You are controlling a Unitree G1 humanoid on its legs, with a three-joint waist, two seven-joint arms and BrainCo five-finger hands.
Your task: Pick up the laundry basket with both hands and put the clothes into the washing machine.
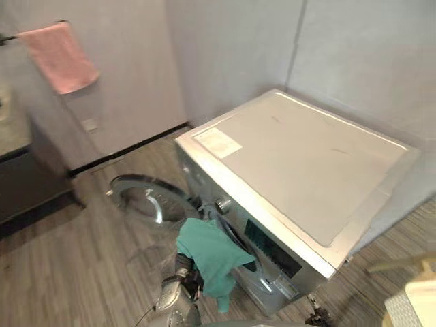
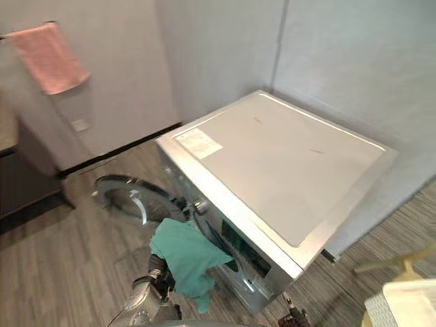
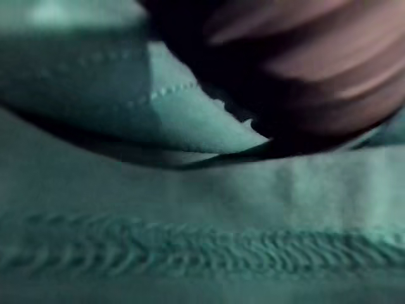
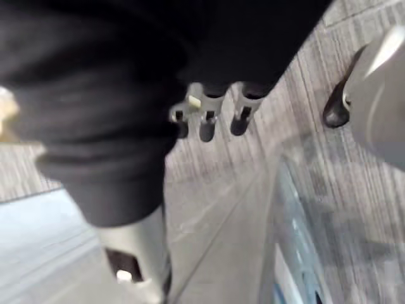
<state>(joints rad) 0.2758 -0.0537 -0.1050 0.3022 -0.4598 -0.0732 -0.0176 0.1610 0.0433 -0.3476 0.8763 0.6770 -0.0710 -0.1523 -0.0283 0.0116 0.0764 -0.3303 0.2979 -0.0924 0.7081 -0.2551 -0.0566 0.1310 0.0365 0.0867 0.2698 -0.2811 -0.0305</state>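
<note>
Trouble I'd expect: the teal cloth (image 1: pixel 211 255) hangs right at the front opening (image 1: pixel 239 241) of the washing machine (image 1: pixel 300 163), but most of it is outside, draped down the machine's front. If the left hand (image 1: pixel 185 271) lets go here, my guess is the cloth slides off the lip and lands on the floor (image 1: pixel 82 272) in front of the machine. It could also bunch on the rim and stop the door (image 1: pixel 146 201), which stands swung open beside the opening, from closing later. It probably needs a deeper push in before release.

The left hand reaches up from below the machine's front, wrist angled toward the opening, with the cloth piled over it. Its wrist view has fabric pressed right up against it. The fingers are buried, so I can't tell if they're clamped on the cloth or just carrying it.

The right hand (image 4: pixel 206 120) hangs low over the floor beside the machine, fingers loose and holding nothing.

The basket (image 1: pixel 414 305) sits close beside the machine, on the side opposite the door.
</note>
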